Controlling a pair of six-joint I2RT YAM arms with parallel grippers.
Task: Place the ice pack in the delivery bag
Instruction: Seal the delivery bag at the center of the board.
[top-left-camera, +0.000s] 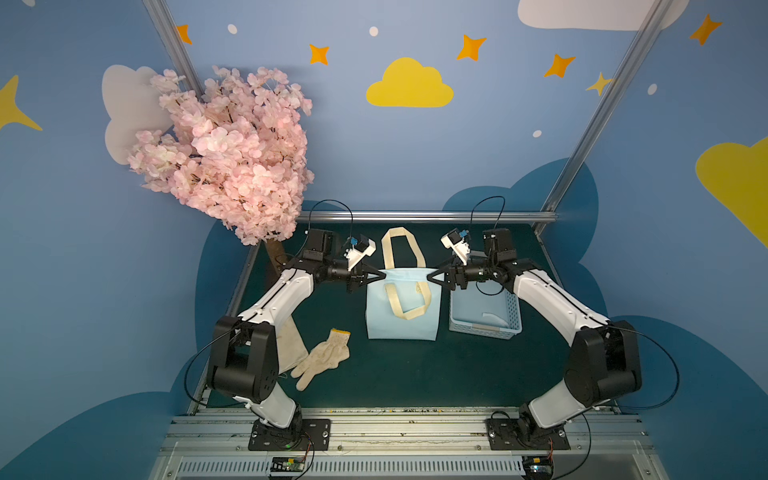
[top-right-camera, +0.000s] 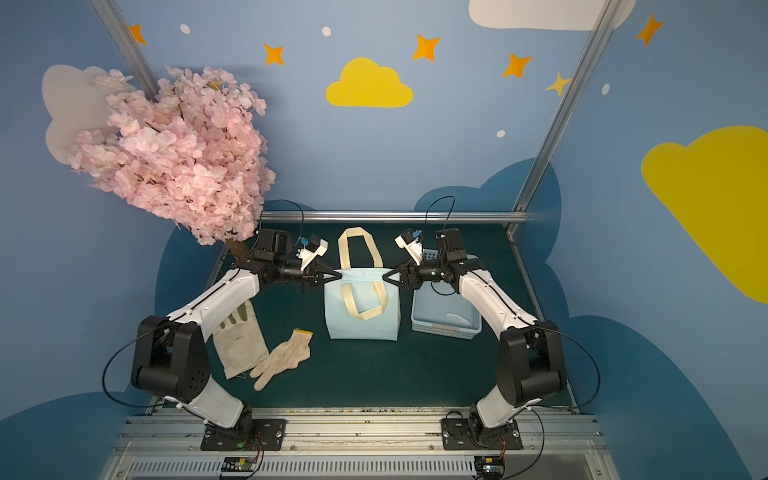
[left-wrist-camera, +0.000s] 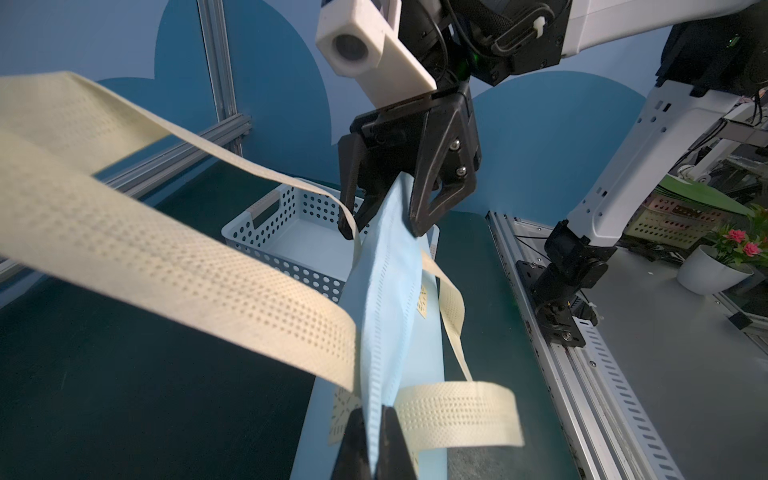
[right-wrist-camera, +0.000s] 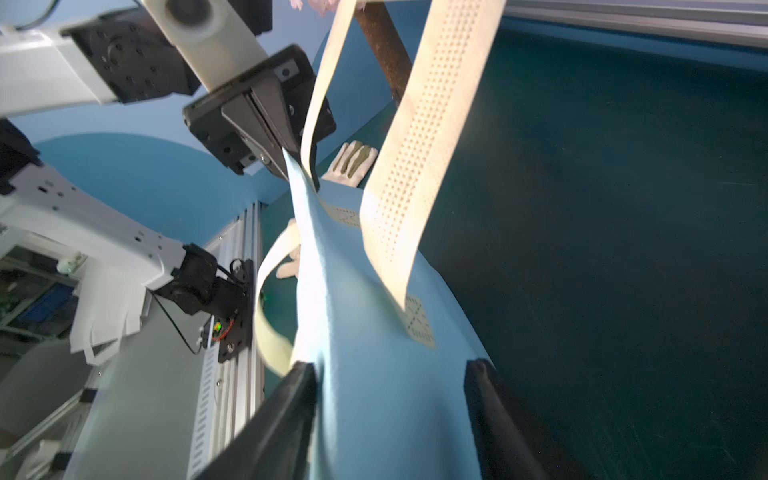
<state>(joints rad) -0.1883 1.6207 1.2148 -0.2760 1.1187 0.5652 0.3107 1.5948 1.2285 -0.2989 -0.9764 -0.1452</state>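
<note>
- left gripper (top-left-camera: 379, 274): clamped tight on the top left corner of the delivery bag (top-left-camera: 401, 316). The right wrist view shows blue fabric pinched flat between its jaws.
- right gripper (top-left-camera: 430, 275): at the top right corner, jaws apart and straddling the rim. The left wrist view shows a gap between one finger and the fabric, so I don't call it a grip.
- The bag stands upright mid-table. Its rim is stretched left-right between the two grippers, so the mouth reads as a flat slit, not an opening.
- One cream handle (top-left-camera: 401, 245) stands up on the far side; the other drapes down the near face.
- ice pack (top-left-camera: 494, 319): my best guess is the pale flat piece lying in the basket (top-left-camera: 482, 328), just right of the bag. It's too small to confirm. Nothing shows it in the bag.
- Key relation: that piece lies right of and nearer than the right gripper, below the right forearm.
- The right arm is clearly the closer one; the left would have to cross the bag.
- The long axis looks roughly left-right along the basket's near wall, but I'm not sure.
- My read: we're at the bag-opening step, so it's early in the task. The mouth needs spreading near-far before any drop.
- Risk: soft fabric. Pulling the corners outward only tightens the slit, and the far handle could flop over the mouth.
- gloves (top-left-camera: 322, 363) lie near left, well apart, not in play.
</note>
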